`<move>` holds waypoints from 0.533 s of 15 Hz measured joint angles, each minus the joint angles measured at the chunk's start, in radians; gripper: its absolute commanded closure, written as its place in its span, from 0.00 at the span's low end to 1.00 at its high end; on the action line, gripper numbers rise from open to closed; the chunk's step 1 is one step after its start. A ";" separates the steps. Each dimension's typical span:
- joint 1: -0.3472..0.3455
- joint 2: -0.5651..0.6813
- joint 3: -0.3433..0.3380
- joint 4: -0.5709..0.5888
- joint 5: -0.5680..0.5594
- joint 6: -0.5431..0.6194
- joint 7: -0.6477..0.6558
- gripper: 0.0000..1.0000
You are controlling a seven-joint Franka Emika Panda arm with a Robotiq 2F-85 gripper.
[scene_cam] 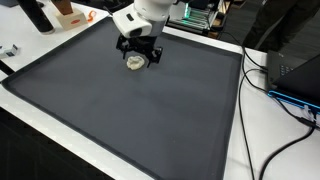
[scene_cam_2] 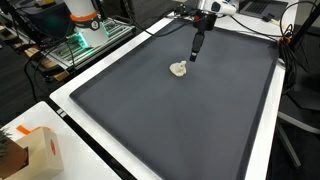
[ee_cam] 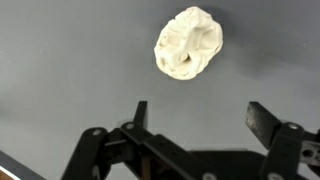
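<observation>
A small crumpled white object (ee_cam: 188, 43), like a wad of paper or cloth, lies on the dark grey mat (ee_cam: 60, 80). It also shows in both exterior views (scene_cam: 135, 63) (scene_cam_2: 179, 69). My gripper (ee_cam: 200, 115) is open and empty, its two black fingers spread wide, hovering just above the mat close beside the wad without touching it. In both exterior views the gripper (scene_cam: 138, 52) (scene_cam_2: 196, 50) hangs from the white arm a little to one side of the wad's spot.
The grey mat (scene_cam: 130, 110) covers a white table (scene_cam_2: 70, 105). A cardboard box (scene_cam_2: 35, 150) stands at a table corner. Black cables (scene_cam: 275, 85) and a dark device lie along one edge. Lab clutter stands behind the table.
</observation>
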 measured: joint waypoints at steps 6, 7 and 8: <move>-0.039 -0.065 0.033 -0.080 0.002 0.047 -0.125 0.00; -0.048 -0.074 0.039 -0.091 0.003 0.055 -0.144 0.00; -0.057 -0.082 0.045 -0.100 0.005 0.062 -0.163 0.00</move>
